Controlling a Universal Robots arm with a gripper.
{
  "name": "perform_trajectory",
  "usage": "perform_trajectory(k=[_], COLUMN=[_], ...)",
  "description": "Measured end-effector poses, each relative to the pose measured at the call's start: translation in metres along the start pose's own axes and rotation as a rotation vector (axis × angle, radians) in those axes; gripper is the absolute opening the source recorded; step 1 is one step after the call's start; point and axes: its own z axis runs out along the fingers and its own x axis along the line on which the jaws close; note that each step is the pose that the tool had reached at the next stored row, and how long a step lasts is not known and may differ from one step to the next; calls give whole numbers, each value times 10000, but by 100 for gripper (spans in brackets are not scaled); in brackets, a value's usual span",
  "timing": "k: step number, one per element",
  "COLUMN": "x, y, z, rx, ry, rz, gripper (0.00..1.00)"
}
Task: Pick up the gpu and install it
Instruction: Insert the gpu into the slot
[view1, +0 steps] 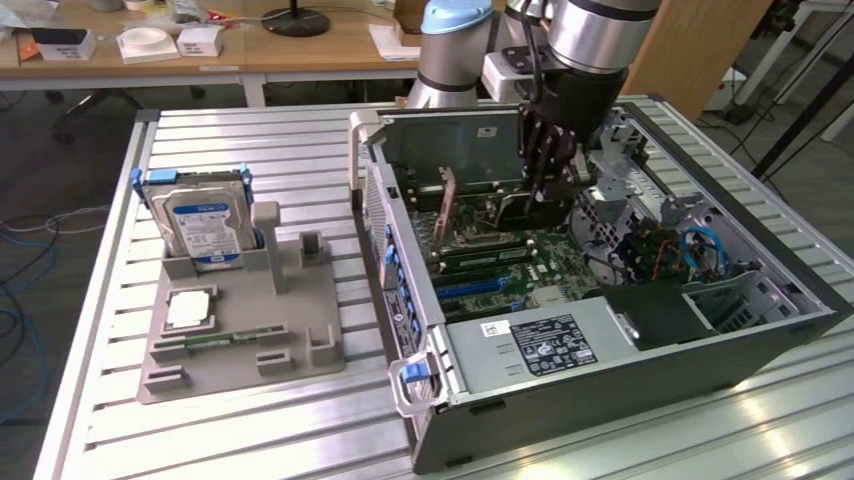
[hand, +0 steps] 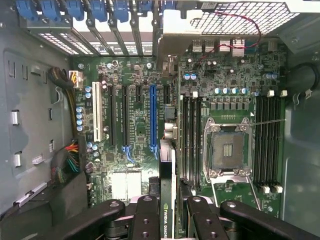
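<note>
Open case (view1: 641, 385): entry from above, between its upright walls. The gripper (hand: 169, 217), clamped on the edge-on gpu (hand: 166, 170), fills the middle of the opening, over the motherboard (hand: 235, 85). Free room: the bare board around the blue slot (hand: 153, 117) and the black slots beside it. Obstacles: blue clips (hand: 75, 9) in a row along one wall; a cable bundle (hand: 67, 160) beside the slots; the power supply (view1: 547, 345) and a metal bay (view1: 727, 300) at the end nearest the exterior camera. Outside the case, the table (view1: 267, 130) is passable around the fixture (view1: 240, 340) and its upright hard drive (view1: 200, 225).
</note>
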Motion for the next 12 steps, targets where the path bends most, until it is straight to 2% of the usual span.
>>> perform_trajectory(k=[12], x=[73], y=[-2], z=[38], rx=[2], ry=[1], rz=[45], gripper=[26])
